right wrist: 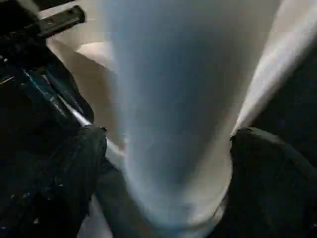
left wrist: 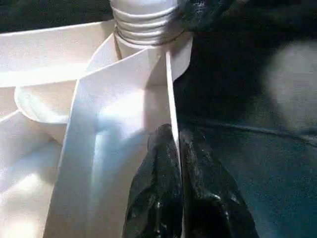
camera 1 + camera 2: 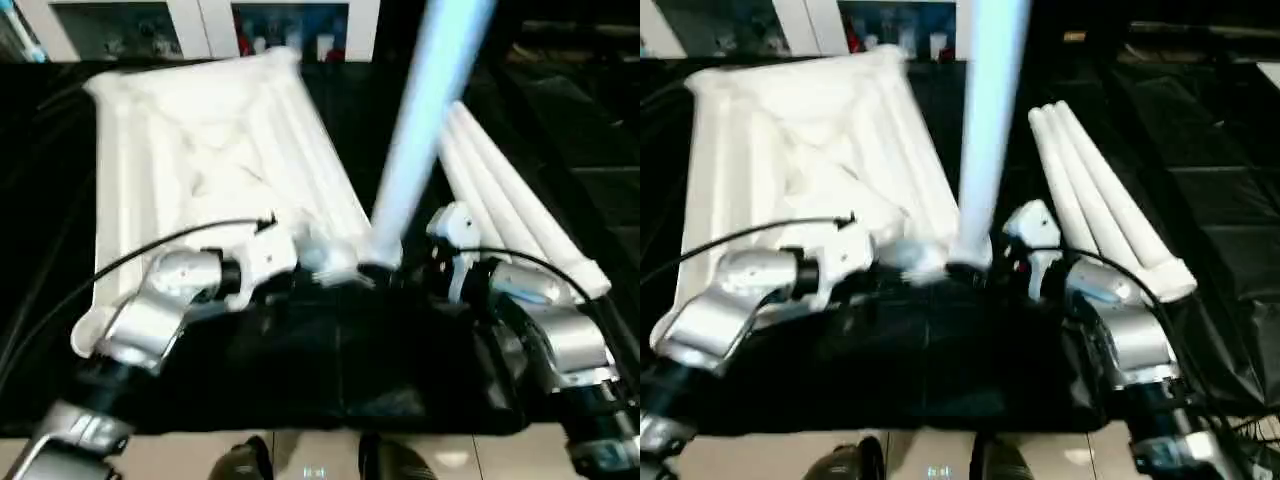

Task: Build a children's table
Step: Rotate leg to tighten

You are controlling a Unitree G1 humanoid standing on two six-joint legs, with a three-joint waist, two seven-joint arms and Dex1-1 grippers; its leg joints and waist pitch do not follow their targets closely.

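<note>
The leg (image 3: 425, 120) is standing upright in the tabletop's (image 3: 200, 150) near corner socket, rising toward twelve o'clock. The right pincer (image 1: 166, 163) is straddling it with fingers wide apart, at three o'clock of it. The left pincer (image 2: 178, 193) is pinching a tabletop rib at nine o'clock.

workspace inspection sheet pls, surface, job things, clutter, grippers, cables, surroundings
surface: black sheet over the work area, pale floor at the near edge.
job's things: table top lies ribbed underside up; one leg stands upright in its near corner socket; three legs lie together to the robot's right.
clutter: nothing seen.
grippers: left gripper shut on a thin rib of the table top beside the socket; right gripper open, a finger on each side of the upright leg.
cables: black cable arcs over the left forearm, another over the right.
surroundings: white glass-door cabinet behind.
</note>
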